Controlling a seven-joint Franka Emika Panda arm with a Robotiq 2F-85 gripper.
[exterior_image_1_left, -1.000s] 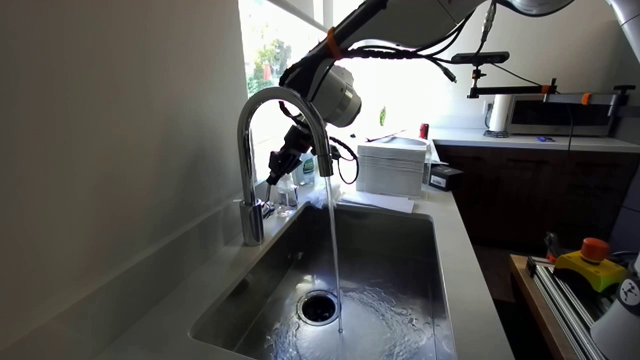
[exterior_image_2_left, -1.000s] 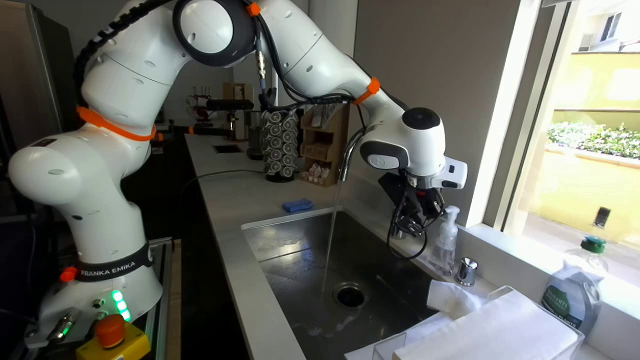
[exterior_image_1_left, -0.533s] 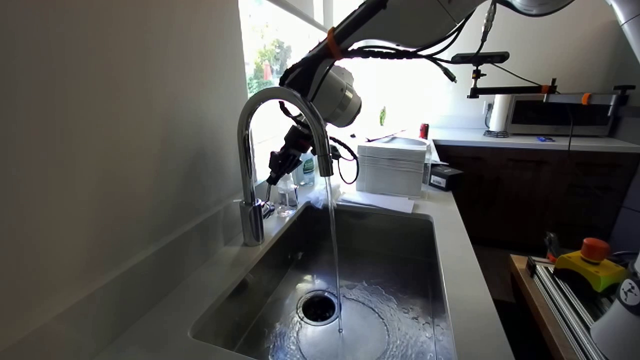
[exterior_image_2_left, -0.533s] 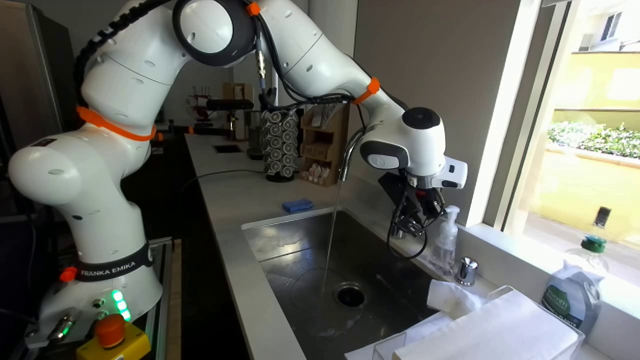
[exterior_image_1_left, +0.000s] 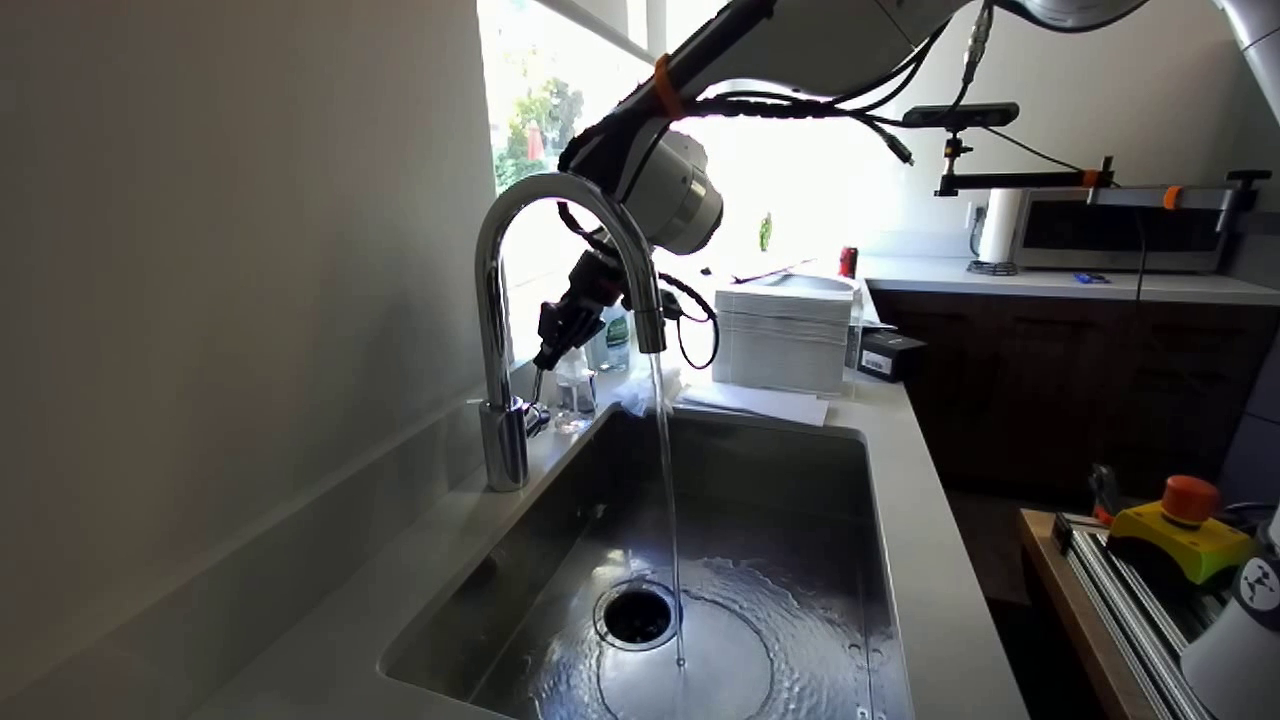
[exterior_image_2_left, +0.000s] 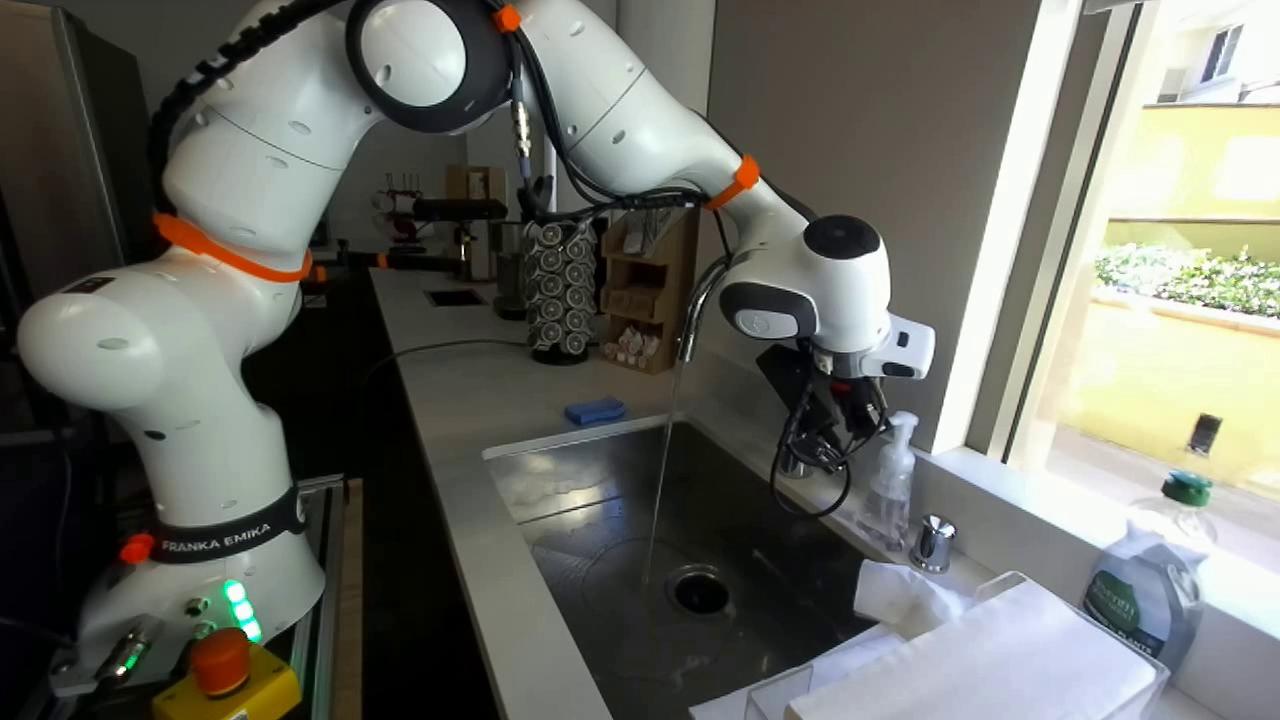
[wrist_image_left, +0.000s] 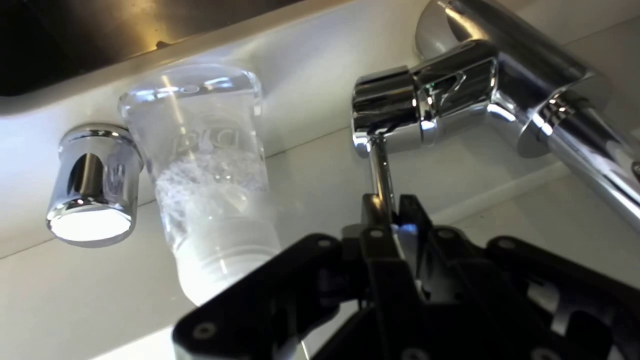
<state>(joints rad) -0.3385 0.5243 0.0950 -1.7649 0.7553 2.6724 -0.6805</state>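
In an exterior view, a yellow box (exterior_image_2_left: 265, 690) topped by an orange button (exterior_image_2_left: 220, 662) sits well apart from the sink (exterior_image_2_left: 565, 480). A blue pad (exterior_image_2_left: 596, 411) lies on the counter (exterior_image_2_left: 470, 390) just past one end of the sink. A thin stream of water (exterior_image_2_left: 659, 490) falls into the sink, beside its drain (exterior_image_2_left: 700, 592). Along a long edge of the sink the chrome faucet (exterior_image_1_left: 503, 445) stands upright; there its slim lever (wrist_image_left: 381, 165) runs between the fingers of the gripper (wrist_image_left: 391, 212), which is clenched on it. Farther along that edge come an upright clear pump bottle (exterior_image_2_left: 889, 490) and a short chrome cylinder (exterior_image_2_left: 933, 545). A stack of white paper (exterior_image_2_left: 990, 650) lies at the sink's other end, and a bottle with a green cap (exterior_image_2_left: 1145, 590) stands beyond it, farther from the sink.
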